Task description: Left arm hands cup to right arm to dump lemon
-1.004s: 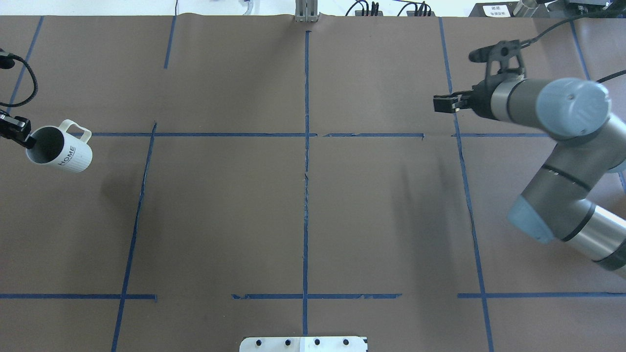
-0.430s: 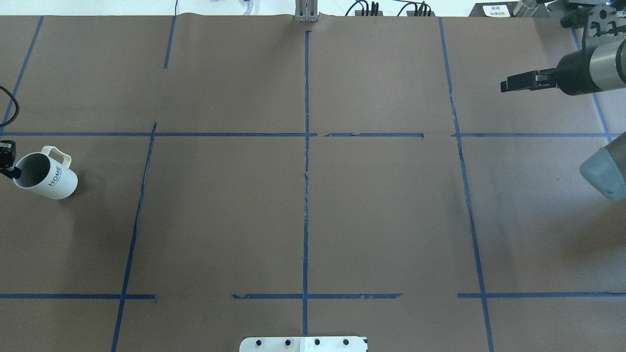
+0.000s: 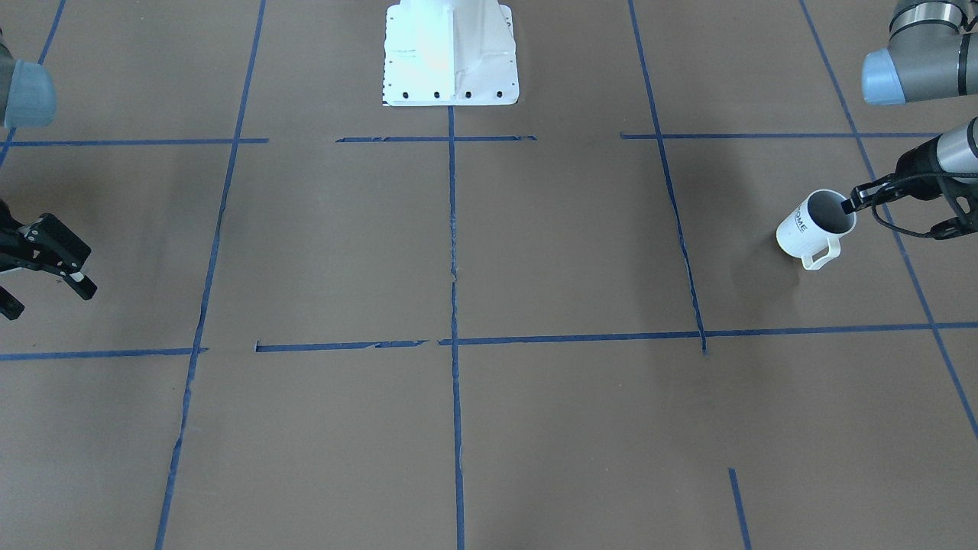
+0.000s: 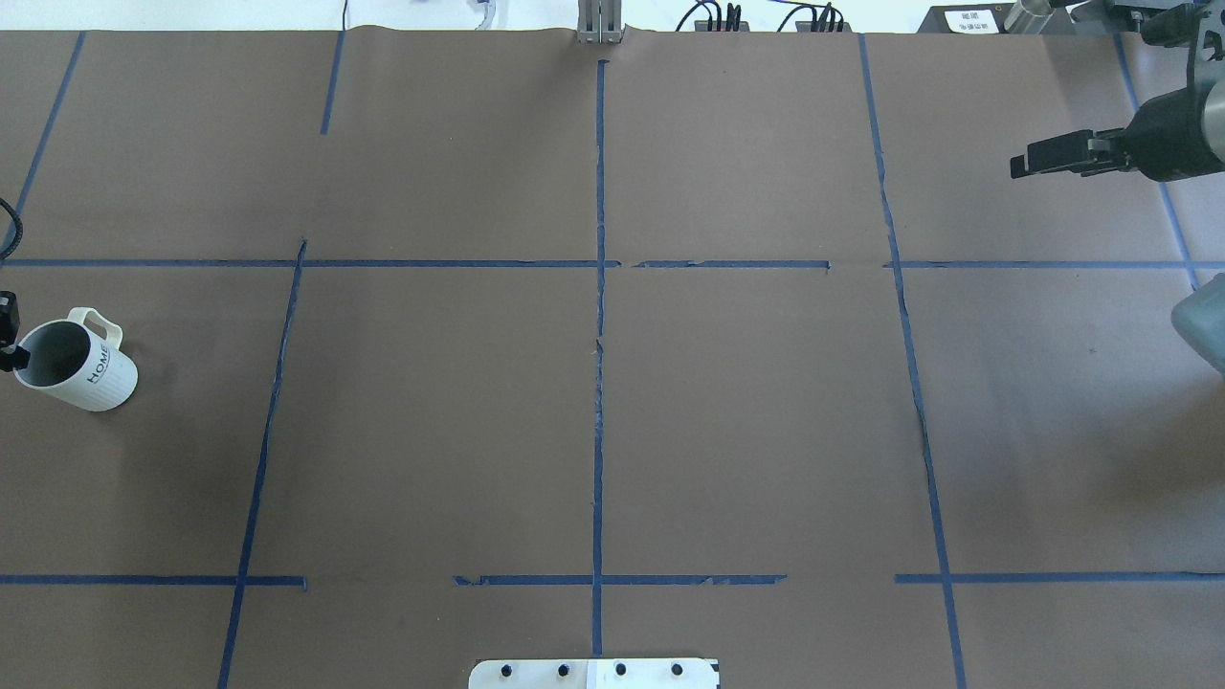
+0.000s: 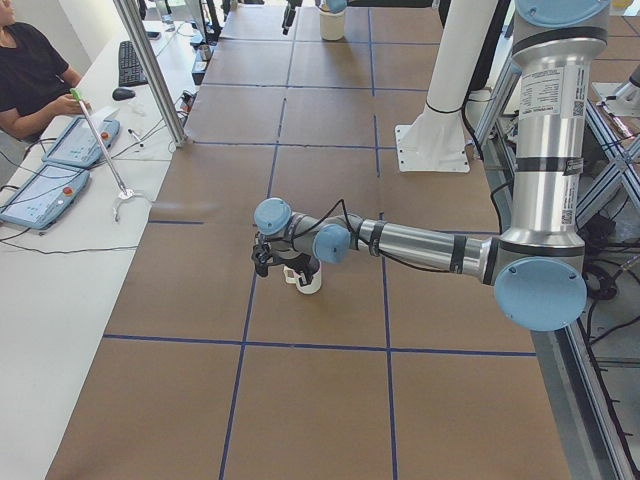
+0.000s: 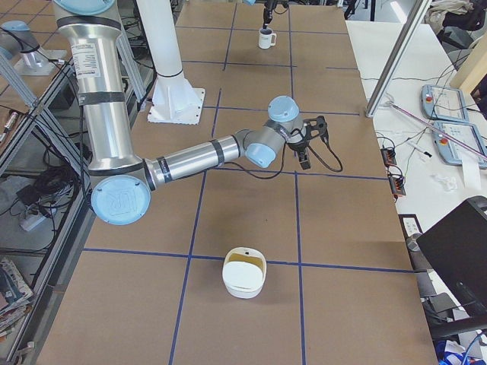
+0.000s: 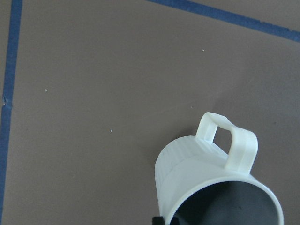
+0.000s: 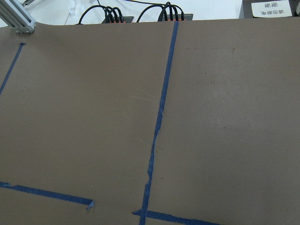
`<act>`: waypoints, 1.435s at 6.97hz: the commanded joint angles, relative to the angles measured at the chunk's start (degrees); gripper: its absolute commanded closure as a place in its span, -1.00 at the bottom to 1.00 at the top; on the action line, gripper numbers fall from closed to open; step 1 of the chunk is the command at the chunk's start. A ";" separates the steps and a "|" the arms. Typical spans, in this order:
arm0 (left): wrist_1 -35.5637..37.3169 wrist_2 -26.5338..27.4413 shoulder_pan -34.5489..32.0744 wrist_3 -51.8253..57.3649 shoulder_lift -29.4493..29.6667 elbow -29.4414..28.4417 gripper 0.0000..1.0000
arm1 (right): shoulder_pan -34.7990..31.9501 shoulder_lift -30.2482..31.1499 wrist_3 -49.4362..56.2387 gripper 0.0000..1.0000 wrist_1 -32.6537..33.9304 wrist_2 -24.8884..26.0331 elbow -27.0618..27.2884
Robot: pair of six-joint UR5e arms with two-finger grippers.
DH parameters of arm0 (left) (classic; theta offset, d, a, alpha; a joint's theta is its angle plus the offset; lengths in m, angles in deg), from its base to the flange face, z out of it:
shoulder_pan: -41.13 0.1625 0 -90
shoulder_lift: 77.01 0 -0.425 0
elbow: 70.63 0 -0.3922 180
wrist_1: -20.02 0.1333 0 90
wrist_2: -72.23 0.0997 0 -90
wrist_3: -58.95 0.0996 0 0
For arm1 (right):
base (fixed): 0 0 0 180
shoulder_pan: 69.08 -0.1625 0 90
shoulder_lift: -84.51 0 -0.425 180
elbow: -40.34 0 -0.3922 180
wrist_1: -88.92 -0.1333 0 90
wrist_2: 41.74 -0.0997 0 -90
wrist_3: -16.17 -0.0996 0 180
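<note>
**Front view:** the left gripper (image 3: 848,205) is clamped on the rim of the cup (image 3: 811,227), one finger inside. The cup is upright at one end of the table (image 3: 535,252). The right gripper (image 3: 48,302), well apart at the other end, is spread and empty.

**Overhead:** the cup reads "HOME", and its grey inside shows no lemon.

**Left wrist:** the cup's side, handle and rim appear.

**Right wrist:** bare table and a white label (image 8: 275,8), unreadable.

**Progress:** the cup is held, but letting go and backing off both seem left to do.
</note>
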 commanded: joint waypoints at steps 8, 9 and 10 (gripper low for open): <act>-3.97 1.37 -16.28 22.34 0.25 2.08 -1.00 | -13.28 19.71 21.31 -1.00 5.63 -14.15 0.09; 0.73 1.37 -18.05 27.52 0.25 1.98 -1.00 | -13.55 22.71 27.13 -1.00 7.72 -14.15 0.09; 4.61 1.46 -19.20 31.22 0.60 2.07 -1.00 | -13.82 23.53 31.19 -1.00 12.87 -13.46 0.87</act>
